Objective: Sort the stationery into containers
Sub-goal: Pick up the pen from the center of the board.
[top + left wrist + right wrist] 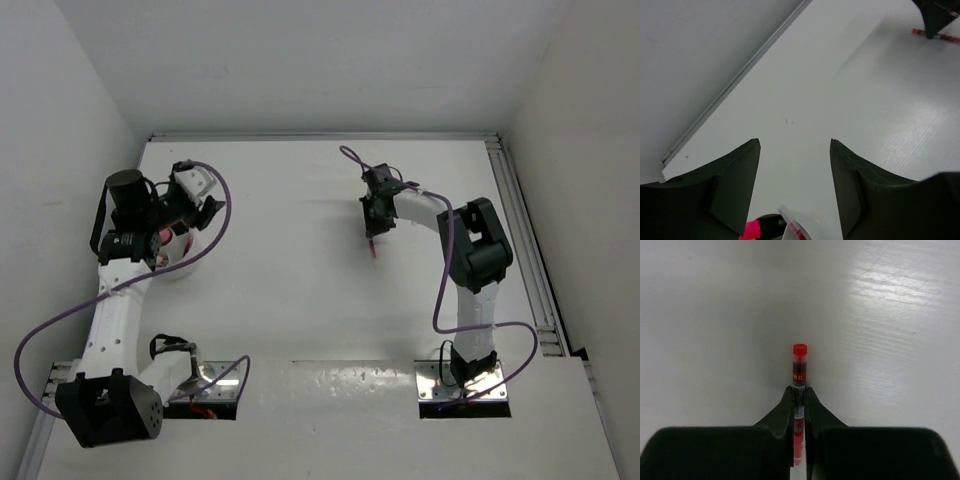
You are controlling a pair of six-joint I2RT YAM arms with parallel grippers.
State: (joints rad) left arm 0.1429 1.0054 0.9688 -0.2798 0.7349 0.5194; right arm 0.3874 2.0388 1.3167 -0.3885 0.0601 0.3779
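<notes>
The right gripper (799, 392) was clenched on a red pen (799, 374). In the right wrist view its two dark fingers (785, 407) pressed the barrel from either side, and the pen ran straight out ahead between them. The red-capped end stuck out past the fingertips, with a printed label band just behind the cap. The rear of the pen was hidden between the fingers. From above, the right gripper (373, 228) pointed down at the middle of the white counter (290, 300), somewhat toward the far side. The pen (373, 247) showed as a short red mark below it, low against the counter. Whether the pen touched the surface could not be told.

The left gripper (795, 145) was released, jaws well apart with only bare counter between them. From above it (208, 205) sat over the far left part of the counter, close to the left wall. A pale round dish (183, 266) lay just below it, partly hidden by the left arm. Something pink (162, 236) showed at that spot. In the left wrist view a pink highlighter (752, 230) and a second red pen (799, 233) peeked in at the bottom edge beside a whitish rim (812, 225). Far across that view the right gripper (936, 17) stood over its pen (918, 32).
</notes>
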